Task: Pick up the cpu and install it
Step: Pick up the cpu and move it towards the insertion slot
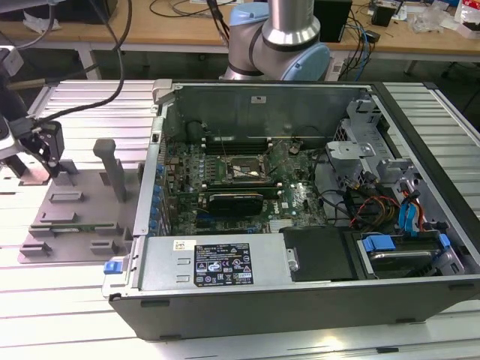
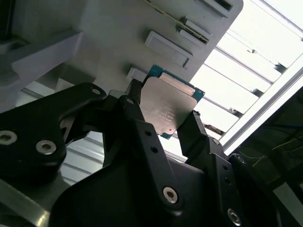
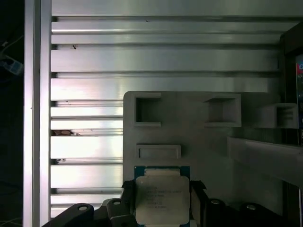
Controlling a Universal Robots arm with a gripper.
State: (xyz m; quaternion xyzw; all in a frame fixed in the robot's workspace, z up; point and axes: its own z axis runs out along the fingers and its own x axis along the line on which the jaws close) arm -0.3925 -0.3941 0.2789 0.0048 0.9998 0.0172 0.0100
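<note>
Jaws pinching cpu [image 2: 168, 106] by two opposite edges, metal top clear; edge grip likely to hold it level for seating. At grey fixture plate [image 3: 199, 142], well apart from open computer case [image 1: 262, 311].

Black screw-studded pincer [image 2: 163, 108], silver-and-blue arm [image 1: 291, 22]

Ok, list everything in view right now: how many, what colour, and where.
cpu: one, silver with green edge, between the gripper's fingers over the tray.
tray: one, grey, on the table at the exterior view's left.
memory stick: one, green, lying in the tray.
computer case: one, dark grey, open, middle of the table.
circuit board: one, green, inside the case.
table: one, silver, slatted.
arm: one, silver and pale blue, behind the case.
gripper: one, black, shut on the cpu.
</note>
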